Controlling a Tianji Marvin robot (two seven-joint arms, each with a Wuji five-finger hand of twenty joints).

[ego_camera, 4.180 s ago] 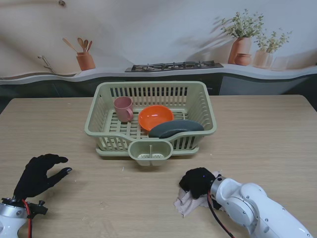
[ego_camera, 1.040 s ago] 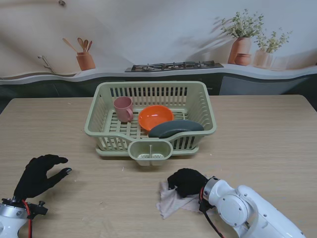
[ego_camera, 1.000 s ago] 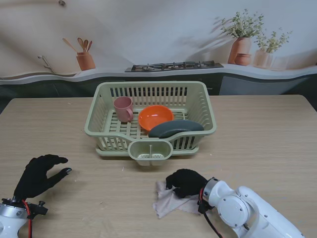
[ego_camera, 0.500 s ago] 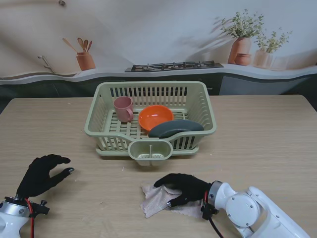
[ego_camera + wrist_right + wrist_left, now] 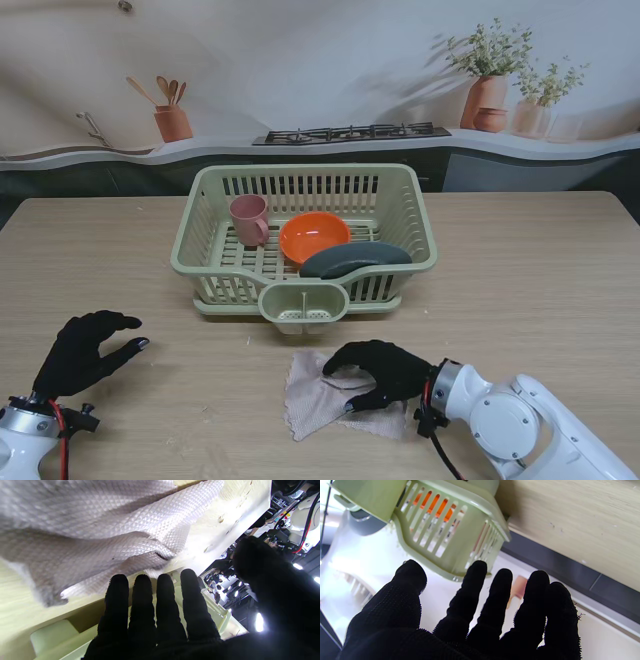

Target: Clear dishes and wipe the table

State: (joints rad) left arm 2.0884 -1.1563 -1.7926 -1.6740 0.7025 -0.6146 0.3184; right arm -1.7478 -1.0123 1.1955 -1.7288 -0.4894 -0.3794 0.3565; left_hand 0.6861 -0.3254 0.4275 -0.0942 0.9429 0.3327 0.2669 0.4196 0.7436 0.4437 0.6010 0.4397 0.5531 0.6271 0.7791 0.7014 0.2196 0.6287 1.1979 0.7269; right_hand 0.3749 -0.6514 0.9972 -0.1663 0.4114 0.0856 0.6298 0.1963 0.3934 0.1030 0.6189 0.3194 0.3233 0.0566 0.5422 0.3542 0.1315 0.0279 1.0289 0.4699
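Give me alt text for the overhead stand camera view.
The right hand hovers above a pale cloth on the wooden table, just in front of a green dish rack. The left hand hovers open at the near left.

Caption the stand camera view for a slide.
Right hand spread over the cloth before the dish rack; left hand open, idle.
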